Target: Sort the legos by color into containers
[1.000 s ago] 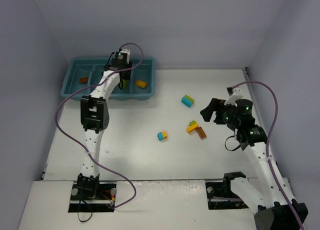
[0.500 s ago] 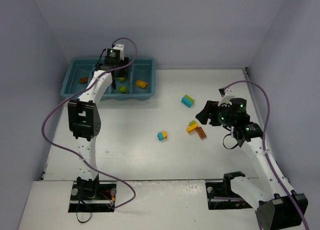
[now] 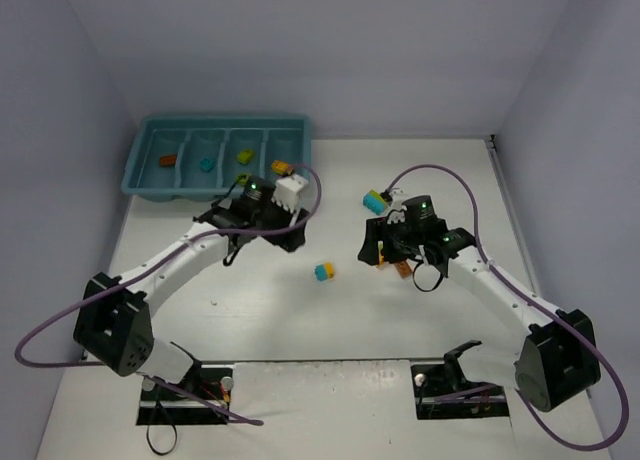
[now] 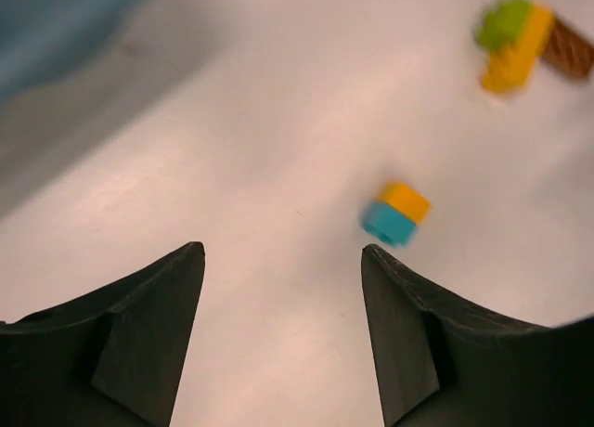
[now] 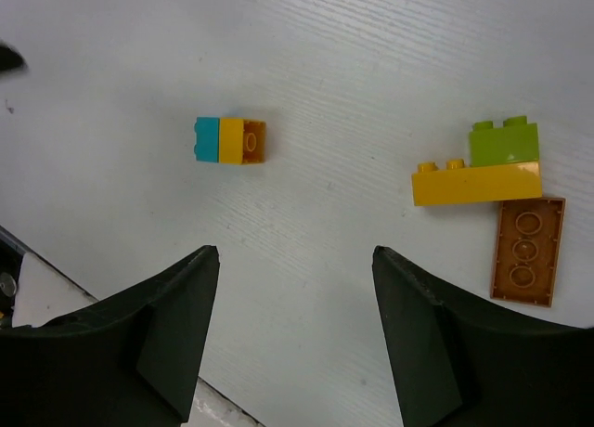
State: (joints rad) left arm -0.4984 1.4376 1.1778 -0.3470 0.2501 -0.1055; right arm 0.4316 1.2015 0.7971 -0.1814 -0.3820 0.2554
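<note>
1. Sorting is partly done. The tray (image 3: 150, 145) holds five legos across its four compartments, from its left end to its right: brown-orange brick (image 3: 168, 161), teal brick (image 3: 206, 165), two green bricks (image 3: 244, 156), yellow-orange brick (image 3: 281, 167).
2. Three loose groups remain on the table (image 3: 300, 320), all right of the tray:
   - The cyan-yellow pair (image 3: 324, 271) lies closest to the tray's right end but well apart from it, toward the arm bases.
   - The cluster (image 5: 476, 183) lies farther right: green on yellow, with brown just beside. The right arm mostly hides it in the top view.
   - The cyan-topped piece (image 3: 376, 198) is about level with the tray's near rim.
3. My guess is that the joined colours need splitting before they can be binned, so over half the job is left.
4. The left gripper (image 4: 283, 251) has its jaws apart and is empty. It sits just off the tray's near-right corner, facing the pair.
5. The right gripper (image 5: 295, 255) has its jaws apart with nothing between them. It is well right of the tray, above the table between pair and cluster.
6. For room to move:
   - The table is bare between tray and pair.
   - The walls (image 3: 300, 50) close in on three sides, and the tray sits in the back-left corner.
   - The tray's flared rim is the edge to clear.
   - Both grippers are near the pair, so they may crowd each other.
</note>
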